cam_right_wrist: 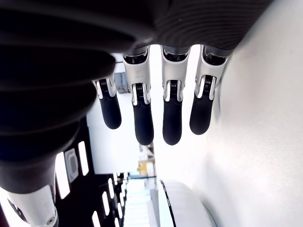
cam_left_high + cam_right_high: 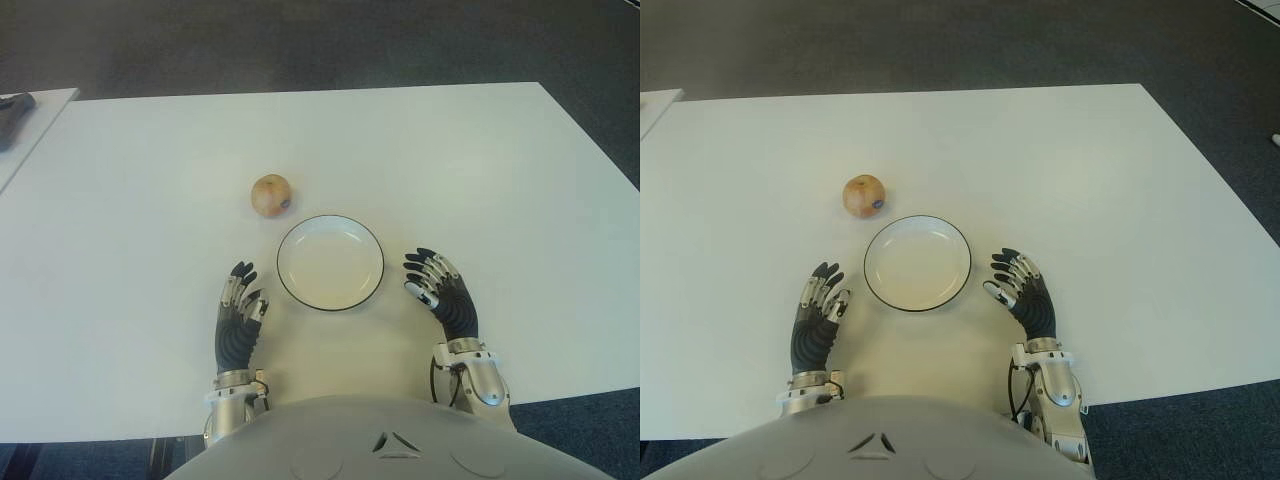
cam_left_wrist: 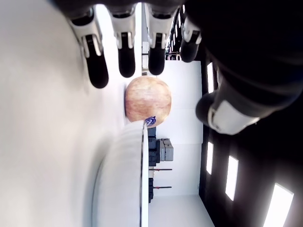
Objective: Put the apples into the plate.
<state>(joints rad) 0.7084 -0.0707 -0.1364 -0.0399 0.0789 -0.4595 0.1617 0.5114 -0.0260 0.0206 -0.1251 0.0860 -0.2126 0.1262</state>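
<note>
Apple [image 2: 271, 194] sits on the white table [image 2: 480, 170] just past my empty plate [image 2: 330, 262], and my left hand [image 2: 238, 315] and right hand [image 2: 440, 290] show beside it with fingers apart, holding nothing.

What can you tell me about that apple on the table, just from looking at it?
The apple is round, yellowish tan with a pinkish blush, and carries a small dark blue sticker on its side. It looks whole and sits alone on the white table, just beyond the empty white plate with a dark rim, toward the robot's left, not touching it. Neither hand touches it; the left hand, fingers open, is the nearer one.
</note>
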